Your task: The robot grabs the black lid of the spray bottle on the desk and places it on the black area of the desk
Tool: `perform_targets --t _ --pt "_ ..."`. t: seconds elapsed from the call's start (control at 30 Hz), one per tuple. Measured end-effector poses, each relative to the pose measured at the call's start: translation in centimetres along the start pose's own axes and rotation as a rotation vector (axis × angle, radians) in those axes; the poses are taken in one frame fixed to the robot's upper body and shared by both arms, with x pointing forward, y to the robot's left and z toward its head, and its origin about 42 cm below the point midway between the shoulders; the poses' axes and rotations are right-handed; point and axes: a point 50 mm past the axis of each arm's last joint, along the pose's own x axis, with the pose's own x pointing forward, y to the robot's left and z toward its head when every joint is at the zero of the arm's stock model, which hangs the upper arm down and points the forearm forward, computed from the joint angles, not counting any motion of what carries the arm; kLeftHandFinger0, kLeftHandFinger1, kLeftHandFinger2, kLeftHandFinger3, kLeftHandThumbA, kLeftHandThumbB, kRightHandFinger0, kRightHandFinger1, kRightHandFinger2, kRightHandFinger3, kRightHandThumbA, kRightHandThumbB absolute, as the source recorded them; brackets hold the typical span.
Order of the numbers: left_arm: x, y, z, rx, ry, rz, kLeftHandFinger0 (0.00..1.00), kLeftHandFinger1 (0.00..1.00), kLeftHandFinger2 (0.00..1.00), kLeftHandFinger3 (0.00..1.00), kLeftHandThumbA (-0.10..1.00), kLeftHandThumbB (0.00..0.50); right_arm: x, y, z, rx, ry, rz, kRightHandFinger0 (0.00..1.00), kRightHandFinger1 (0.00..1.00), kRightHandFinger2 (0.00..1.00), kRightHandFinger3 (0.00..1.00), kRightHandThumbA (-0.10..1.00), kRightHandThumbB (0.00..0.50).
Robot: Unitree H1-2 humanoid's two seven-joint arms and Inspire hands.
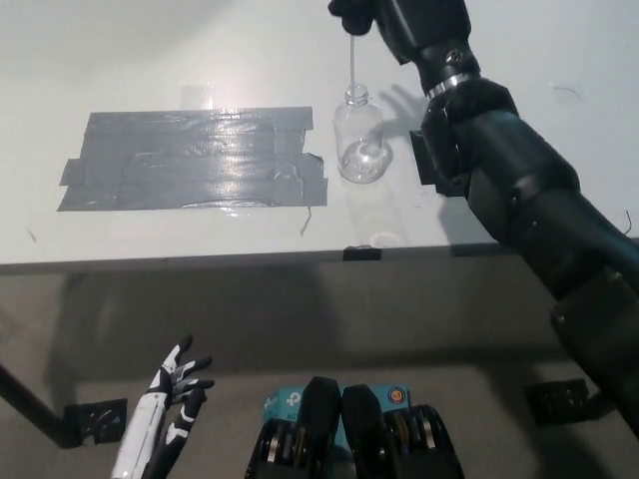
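One right robot hand (404, 20) holds black lid (349, 14) above spray bottle (360, 140).

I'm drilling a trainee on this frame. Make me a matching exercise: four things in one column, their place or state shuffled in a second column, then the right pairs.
1. black lid
2. spray bottle
3. black area
4. left hand

a. open, low, below the desk edge
b. flat on the desk, nothing on it
c. lifted, held in the right hand
d. standing upright, neck uncovered

Pairs: 1-c, 2-d, 3-b, 4-a
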Motion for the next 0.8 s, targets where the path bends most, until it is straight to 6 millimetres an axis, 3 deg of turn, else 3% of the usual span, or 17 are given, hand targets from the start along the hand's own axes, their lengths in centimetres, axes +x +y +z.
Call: perform_targets --t 0.03,0.07,0.13,0.2,0.27,0.47,0.63,0.67,0.73,0.8 --pt "-0.1 0.0 0.0 0.001 0.002 -0.001 0.66 0.70 0.82 1.00 1.00 0.049 0.2 -0.3 0.0 0.015 0.003 -0.014 0.00 0.40 0.74 0.78 -0.10 0.199" --pt "-0.2 0.0 -0.1 0.002 0.004 -0.001 0.67 0.70 0.82 1.00 1.00 0.048 0.3 -0.5 0.0 0.024 0.003 -0.022 0.00 0.37 0.71 0.67 -0.10 0.224" --pt "-0.3 0.0 -0.1 0.004 0.006 -0.002 0.66 0.69 0.82 1.00 1.00 0.045 0.9 -1.5 -0.2 0.057 0.006 -0.063 0.00 0.33 0.69 0.56 -0.10 0.209" --pt "-0.3 0.0 -0.1 0.007 0.006 -0.003 0.66 0.69 0.82 1.00 1.00 0.055 1.7 -3.0 -0.5 0.093 0.017 -0.123 0.00 0.33 0.72 0.62 -0.10 0.169" --pt "-0.3 0.0 -0.1 0.009 0.007 -0.004 0.66 0.69 0.82 1.00 1.00 0.057 2.7 -5.3 -0.9 0.150 0.034 -0.208 0.00 0.39 0.78 0.78 -0.10 0.164" --pt "-0.5 0.0 -0.2 0.010 0.012 -0.004 0.65 0.67 0.81 1.00 0.99 0.026 3.7 -10.6 -3.6 0.310 0.147 -0.399 0.01 0.38 0.75 0.77 -0.10 0.158" --pt "-0.8 0.0 -0.4 0.015 0.020 -0.006 0.64 0.67 0.81 1.00 0.99 0.032 2.1 -10.9 -7.8 0.403 0.313 -0.434 0.00 0.30 0.67 0.75 -0.10 0.138" --pt "-0.8 0.0 -0.4 0.016 0.019 -0.006 0.64 0.67 0.81 1.00 0.99 0.033 1.6 -10.6 -8.5 0.422 0.345 -0.434 0.00 0.27 0.64 0.74 -0.10 0.152" --pt "-0.8 -0.1 -0.4 0.018 0.018 -0.007 0.65 0.68 0.82 1.00 0.97 0.031 0.3 -9.6 -9.7 0.457 0.409 -0.423 0.00 0.16 0.53 0.64 -0.10 0.168" --pt "-0.9 -0.1 -0.5 0.019 0.016 -0.007 0.67 0.70 0.83 1.00 0.95 0.037 -0.9 -8.3 -10.6 0.478 0.459 -0.404 0.00 0.14 0.50 0.61 -0.10 0.161"
